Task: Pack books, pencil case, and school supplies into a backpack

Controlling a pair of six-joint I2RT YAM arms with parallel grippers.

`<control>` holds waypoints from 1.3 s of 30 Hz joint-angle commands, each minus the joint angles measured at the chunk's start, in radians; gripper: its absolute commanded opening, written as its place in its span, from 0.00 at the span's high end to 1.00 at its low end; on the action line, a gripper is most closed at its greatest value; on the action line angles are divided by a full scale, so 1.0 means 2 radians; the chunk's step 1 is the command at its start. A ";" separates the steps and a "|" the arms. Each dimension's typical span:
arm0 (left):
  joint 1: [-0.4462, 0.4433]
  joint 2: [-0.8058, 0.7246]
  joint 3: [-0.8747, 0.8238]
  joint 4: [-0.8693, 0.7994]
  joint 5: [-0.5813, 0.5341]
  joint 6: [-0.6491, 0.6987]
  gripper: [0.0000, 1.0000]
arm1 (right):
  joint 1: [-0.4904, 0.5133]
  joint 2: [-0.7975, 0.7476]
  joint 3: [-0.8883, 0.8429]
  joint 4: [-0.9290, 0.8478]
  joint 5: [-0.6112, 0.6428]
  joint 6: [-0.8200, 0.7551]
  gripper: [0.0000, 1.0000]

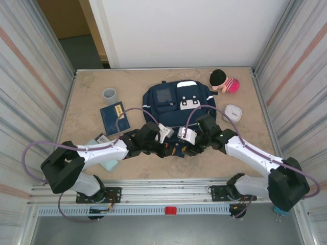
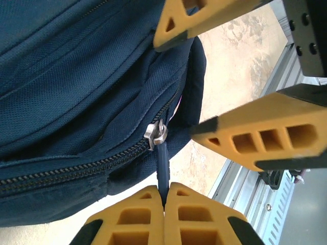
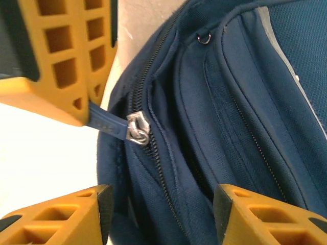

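While the left jaws are pressed fully together on the navy pull strap [image 2: 162, 168] of a zip, the right jaws stand about half open just beside them, holding nothing. In the left wrist view the strap runs straight from the closed yellow fingertips [image 2: 145, 201] to one silver slider [image 2: 156, 133], which sits on the zip at the backpack's [image 2: 76, 76] near end. The right wrist view shows the same single slider, with its own two fingers [image 3: 56, 217] spread apart below it, the fabric between them.

From above, two arms reach in from the near edge of the surface [image 1: 92, 81] and meet at the near side of the one backpack, which lies flat in the middle of the surface with its front pocket facing up. Its grey patch [image 1: 164, 95] and white tab [image 1: 188, 102] face the camera.

One book [image 1: 112, 117] lies flat between the backpack and the left edge, apart from the bag. One grey cup [image 1: 110, 94] stands just beyond it, toward the far left corner. One pencil case [image 1: 108, 164] lies near the near edge on the left side, partly covered by the left arm [image 1: 99, 152]. One plush toy [image 1: 224, 80] sits near the far right corner, and one white round object [image 1: 233, 112] lies between the backpack and the right edge.
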 commanded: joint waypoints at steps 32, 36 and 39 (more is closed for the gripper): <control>-0.103 -0.038 -0.015 0.048 -0.363 0.252 0.81 | -0.002 -0.036 0.017 0.032 -0.084 0.036 1.00; -0.109 -0.038 0.001 0.024 -0.317 0.260 0.85 | -0.010 -0.039 0.015 0.032 -0.082 0.039 1.00; -0.109 -0.038 0.011 0.009 -0.274 0.256 0.88 | -0.016 -0.041 0.018 0.027 -0.092 0.038 1.00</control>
